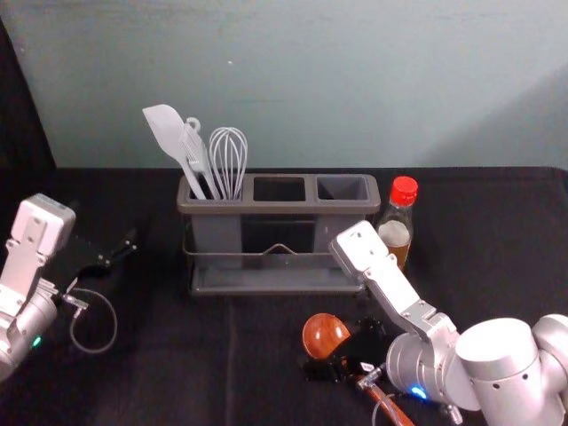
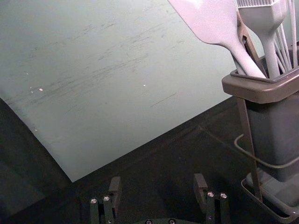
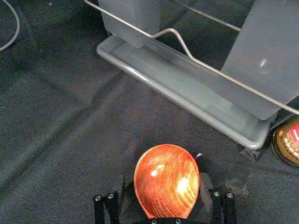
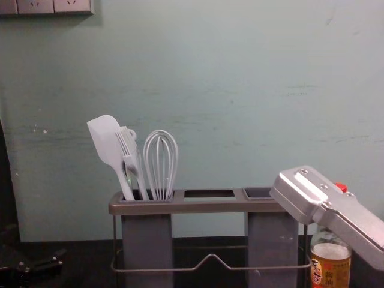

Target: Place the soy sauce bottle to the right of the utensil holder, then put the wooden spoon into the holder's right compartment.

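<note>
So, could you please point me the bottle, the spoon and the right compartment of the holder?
Bottle [image 4: 333,271]: chest view, on its label.
Spoon [image 3: 166,179]: right wrist view, on the inside of its bowl.
Right compartment [image 1: 343,186]: head view, on its inner wall.

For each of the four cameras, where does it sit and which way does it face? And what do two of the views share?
Head: on the head, looking forward and down at the utensil holder; both arms show.
Left wrist: on the left arm, facing the holder's left end and the wall; the left hand shows.
Right wrist: above the wooden spoon, facing down toward the holder's tray; the right hand shows.
Chest: lower, facing forward; the right arm crosses its right side.
Head and chest share the soy sauce bottle.
</note>
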Controlling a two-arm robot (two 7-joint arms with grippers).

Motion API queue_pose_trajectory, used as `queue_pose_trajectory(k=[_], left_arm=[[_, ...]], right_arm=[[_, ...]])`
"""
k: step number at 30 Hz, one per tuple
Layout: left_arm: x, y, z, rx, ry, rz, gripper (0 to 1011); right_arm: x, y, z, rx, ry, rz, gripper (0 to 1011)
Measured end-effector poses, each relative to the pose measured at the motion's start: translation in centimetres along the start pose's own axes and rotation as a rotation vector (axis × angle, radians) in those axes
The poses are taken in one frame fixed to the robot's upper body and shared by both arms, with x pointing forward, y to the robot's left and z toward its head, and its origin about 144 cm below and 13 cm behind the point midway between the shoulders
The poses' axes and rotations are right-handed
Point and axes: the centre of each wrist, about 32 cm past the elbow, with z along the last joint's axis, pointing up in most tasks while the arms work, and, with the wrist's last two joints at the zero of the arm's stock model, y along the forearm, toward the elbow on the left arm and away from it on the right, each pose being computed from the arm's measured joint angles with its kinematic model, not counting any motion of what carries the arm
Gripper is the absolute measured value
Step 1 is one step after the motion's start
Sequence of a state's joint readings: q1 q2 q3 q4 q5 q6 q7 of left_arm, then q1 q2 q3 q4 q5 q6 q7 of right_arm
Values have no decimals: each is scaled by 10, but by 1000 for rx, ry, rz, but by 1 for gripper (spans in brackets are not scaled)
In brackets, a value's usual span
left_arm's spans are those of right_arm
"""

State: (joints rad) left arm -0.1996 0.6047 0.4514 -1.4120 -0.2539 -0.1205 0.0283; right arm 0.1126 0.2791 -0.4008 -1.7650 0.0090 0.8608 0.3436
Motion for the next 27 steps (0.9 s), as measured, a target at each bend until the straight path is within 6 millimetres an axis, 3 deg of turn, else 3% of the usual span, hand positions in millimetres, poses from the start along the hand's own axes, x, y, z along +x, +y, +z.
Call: queue_pose_trajectory(k=[12,18,19,20,27], left_arm=[[0,0,0,0,0,0,1011],[0,0,0,0,0,0,1011],[0,0,0,0,0,0,1011],[0,0,0,0,0,0,1011],[0,0,0,0,0,0,1011]], right_arm=[[1,1,-3,7,1,0,997],[0,2,-3,4,-5,-5,908],[0,2,-2,1,-10,-3,835],[0,2,-2,0,-11,-2,835],[3,-32,5,49,-73,14,836]])
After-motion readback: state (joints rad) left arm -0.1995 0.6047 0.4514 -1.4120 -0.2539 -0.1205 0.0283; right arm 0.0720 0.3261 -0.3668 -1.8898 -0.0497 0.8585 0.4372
